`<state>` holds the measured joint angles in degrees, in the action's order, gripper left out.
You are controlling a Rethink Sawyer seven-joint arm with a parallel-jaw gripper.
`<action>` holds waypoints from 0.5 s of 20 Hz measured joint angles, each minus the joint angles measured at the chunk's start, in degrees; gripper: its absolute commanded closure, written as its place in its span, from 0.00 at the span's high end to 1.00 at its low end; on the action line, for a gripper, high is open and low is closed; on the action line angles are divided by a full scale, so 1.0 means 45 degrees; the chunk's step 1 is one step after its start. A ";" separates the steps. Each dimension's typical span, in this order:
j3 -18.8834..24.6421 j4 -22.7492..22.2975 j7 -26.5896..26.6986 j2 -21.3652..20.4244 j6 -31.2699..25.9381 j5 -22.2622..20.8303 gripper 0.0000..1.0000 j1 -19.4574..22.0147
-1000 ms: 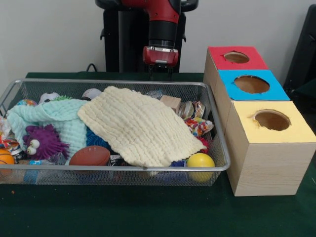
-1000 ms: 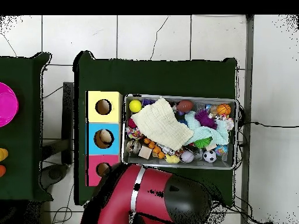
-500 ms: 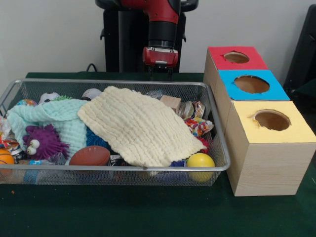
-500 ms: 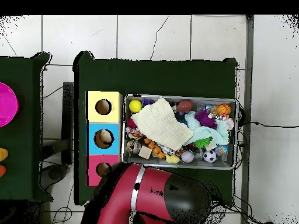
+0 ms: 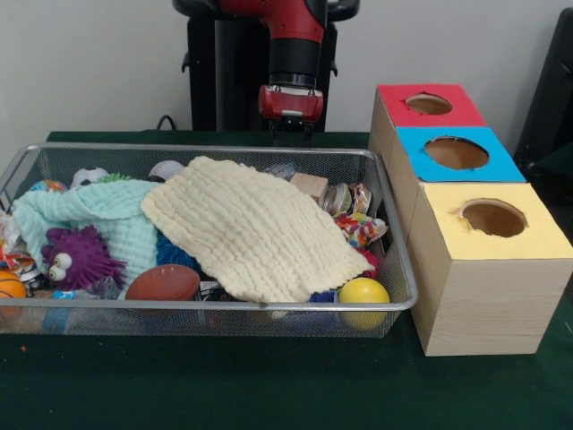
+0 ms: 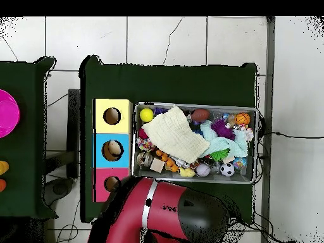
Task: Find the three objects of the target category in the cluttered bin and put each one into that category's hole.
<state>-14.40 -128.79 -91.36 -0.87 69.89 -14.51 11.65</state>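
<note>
The wire bin (image 5: 269, 305) holds a heap of toys. A cream knitted cloth (image 5: 251, 224) covers its middle, and a mint cloth (image 5: 98, 215) lies to its left. Around them show a purple googly-eyed toy (image 5: 76, 255), a brown football (image 5: 163, 282), a yellow ball (image 5: 363, 292), a wooden block (image 5: 311, 186) and candy wrappers (image 5: 358, 228). My gripper (image 5: 291, 134) hangs behind the bin's far rim, above the table, holding nothing I can see. In the overhead view the red arm (image 6: 158, 212) hides it.
Beside the bin stands a wooden box with three holes: red (image 5: 428, 104), blue (image 5: 457, 152) and yellow (image 5: 492, 218). From above, something pale lies in the blue hole (image 6: 112, 150). An orange basketball (image 6: 242, 118) and a soccer ball (image 6: 226, 169) sit at the bin's other end.
The arm's bulk has shifted very slightly in the overhead view. The gripper and the bin's contents look unchanged.
</note>
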 measured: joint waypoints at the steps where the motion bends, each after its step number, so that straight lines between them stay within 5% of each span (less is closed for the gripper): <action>1: 0.0000 0.0000 0.0000 0.0000 0.0000 0.0000 1.00 0.0000; 9: 0.0001 0.0006 0.0000 0.0002 -0.0003 0.0007 1.00 0.0005; 10: 0.0002 0.0013 0.0000 0.0004 -0.0005 0.0013 0.00 0.0008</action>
<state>-14.40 -128.73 -91.36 -0.86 69.87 -14.45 11.69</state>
